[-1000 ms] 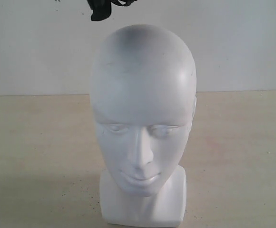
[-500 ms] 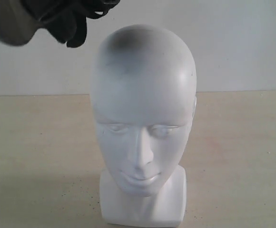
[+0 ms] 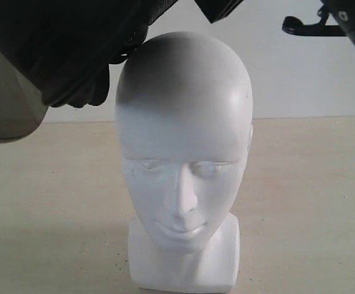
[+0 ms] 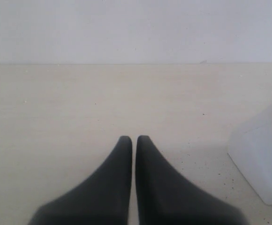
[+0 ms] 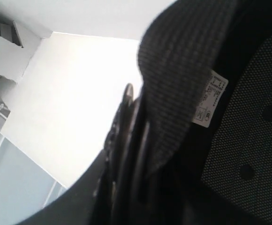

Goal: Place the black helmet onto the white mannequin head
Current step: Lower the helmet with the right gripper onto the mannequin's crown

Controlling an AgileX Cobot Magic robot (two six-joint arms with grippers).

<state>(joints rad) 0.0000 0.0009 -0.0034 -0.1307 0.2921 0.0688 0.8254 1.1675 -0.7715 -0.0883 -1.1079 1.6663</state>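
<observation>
The white mannequin head (image 3: 183, 135) stands upright on the table, facing the exterior camera. The black helmet (image 3: 55, 49) hangs in the air at the head's upper left, its padded edge close to the crown and its smoky visor (image 3: 6, 98) lower at the far left. In the right wrist view the helmet's mesh lining (image 5: 248, 140) and rim (image 5: 126, 154) fill the centre and right of the frame. My right gripper grips that rim, its fingers lost in the dark edge. My left gripper (image 4: 134, 139) is shut and empty, out of the exterior view, in front of the head and off to the left.
Part of the right arm (image 3: 343, 18) reaches in at the top right of the exterior view. The beige table (image 3: 312, 184) runs back to a plain white wall (image 3: 300, 73).
The helmet has come down from the top left and now fills the upper left of the exterior view, close to the head's crown. The right arm has come into view at the top right.
</observation>
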